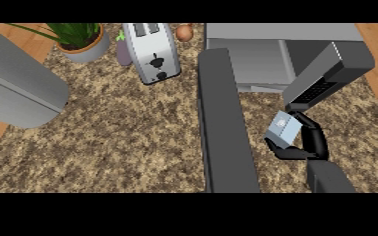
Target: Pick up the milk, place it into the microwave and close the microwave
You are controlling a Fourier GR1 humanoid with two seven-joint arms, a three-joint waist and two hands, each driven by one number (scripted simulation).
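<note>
Speckled brown stone: the tabletop (125,140) has a mottled tan-and-brown surface that fills most of the head view.
Right robot hand: the black right robot hand (306,142) comes up from the lower right on a grey forearm; its fingers and thumb are curled round the milk, gripping it from the right and from below.
Milk: the milk (283,130) is a small pale blue-grey carton, tilted, held in that hand just in front of the microwave's opening and to the right of the open door.
Microwave: the microwave (295,40) sits at the upper right of the tabletop, a grey box with a darker control panel slanting down toward the hand.
Microwave door: the microwave door (225,130) stands swung open, a long dark grey slab running from the microwave's left front corner down to the view's lower edge, just left of the milk.
Left robot hand: cannot tell; no fingers show, only a large grey shape at the left edge.
Toaster: a silver toaster (155,52) lies near the top centre, left of the microwave.
Plant: a green plant in a grey pot (83,42) stands at the upper left, beside the toaster.
Small items: an orange-brown egg-like object (184,32) rests just right of the toaster's top end.
</note>
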